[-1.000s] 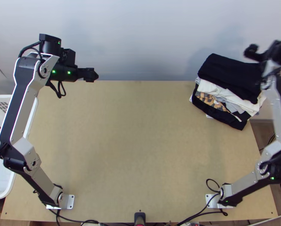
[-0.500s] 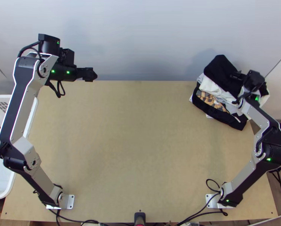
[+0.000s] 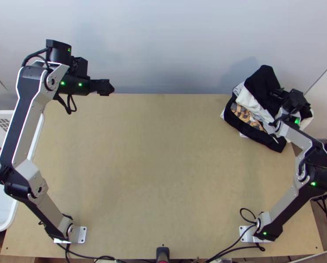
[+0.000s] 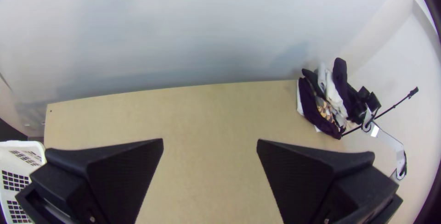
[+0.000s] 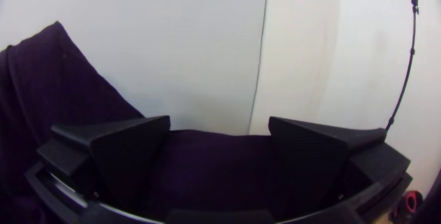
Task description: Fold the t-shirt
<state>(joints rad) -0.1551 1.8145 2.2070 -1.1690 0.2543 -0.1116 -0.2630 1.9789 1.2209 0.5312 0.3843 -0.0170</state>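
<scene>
My right gripper [image 3: 277,93] is over the right part of a black folded cloth [image 3: 260,83], which lies tilted on top of a stack of folded clothes [image 3: 264,136] at the table's back right corner. In the right wrist view the right gripper [image 5: 219,125] is open, its fingers wide apart, with dark cloth [image 5: 216,169] between and below them. My left gripper [image 3: 105,87] hangs at the table's back left edge, far from the stack. The left wrist view has the left gripper [image 4: 210,143] open and holding nothing, with the stack [image 4: 317,109] far off.
A white plastic basket [image 3: 40,131] stands at the table's left side. Bare wood of the table [image 3: 163,166] stretches between the arms. A grey wall [image 3: 163,44] rises behind the table's back edge. Cables [image 3: 233,245] lie near the right arm's base.
The right gripper came in from the far right over the stack, and the top black cloth shifted right and turned, its left part now tilted up. The left arm has stayed nearly still.
</scene>
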